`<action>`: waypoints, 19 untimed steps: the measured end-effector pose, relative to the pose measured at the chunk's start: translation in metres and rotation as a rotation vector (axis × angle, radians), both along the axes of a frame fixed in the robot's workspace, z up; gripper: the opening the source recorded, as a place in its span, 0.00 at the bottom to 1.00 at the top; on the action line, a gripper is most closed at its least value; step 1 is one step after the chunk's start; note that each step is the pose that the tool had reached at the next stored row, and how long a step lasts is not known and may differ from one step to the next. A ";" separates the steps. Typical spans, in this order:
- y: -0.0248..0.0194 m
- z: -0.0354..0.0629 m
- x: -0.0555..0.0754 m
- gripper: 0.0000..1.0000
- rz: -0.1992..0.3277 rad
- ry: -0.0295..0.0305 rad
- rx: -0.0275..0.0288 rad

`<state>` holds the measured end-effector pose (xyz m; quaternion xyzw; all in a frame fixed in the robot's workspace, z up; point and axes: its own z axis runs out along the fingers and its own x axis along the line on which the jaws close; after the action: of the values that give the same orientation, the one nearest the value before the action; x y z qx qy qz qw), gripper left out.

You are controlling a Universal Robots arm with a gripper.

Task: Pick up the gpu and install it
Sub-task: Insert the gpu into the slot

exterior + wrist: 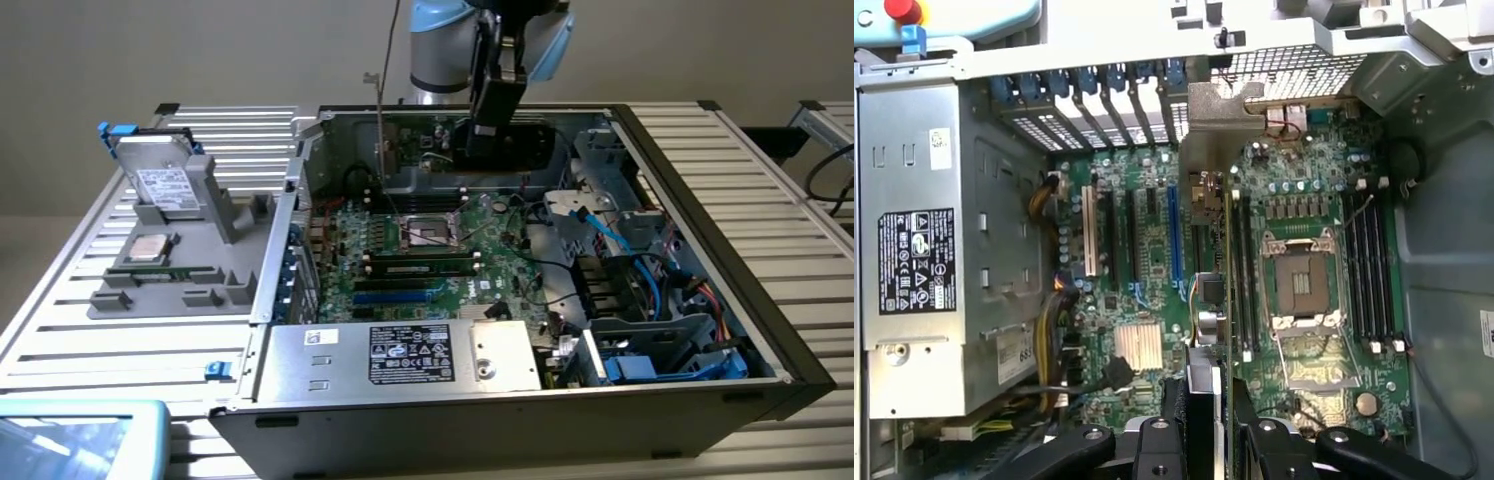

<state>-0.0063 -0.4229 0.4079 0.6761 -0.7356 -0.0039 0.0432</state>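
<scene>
The gpu (503, 140) is a dark flat card hanging on edge under my gripper (490, 95), over the far part of the open computer case (694, 190). In the wrist view the gpu (1204, 310) shows edge-on, with its silver end bracket (1219, 115) toward the case's slotted back wall. My gripper (1204, 425) is shut on the gpu, one finger (1159, 440) on each flat face. The card hangs above the green motherboard (1144, 290), between the blue slot (1175, 235) and the CPU socket (1302, 285), clear of the board.
A silver power supply (400, 355) fills the case's near end. Blue cables and drive bays (641, 290) crowd the exterior view's right. Outside the case on the exterior view's left, a grey tray (200, 290) holds a hard drive (167, 185), a processor (147, 247) and a memory stick (163, 270).
</scene>
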 end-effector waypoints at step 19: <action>0.0000 -0.0143 -0.029 0.28 0.000 -0.0005 -0.0009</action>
<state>-0.0355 -0.4229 0.3936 0.6761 -0.7355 -0.0034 0.0434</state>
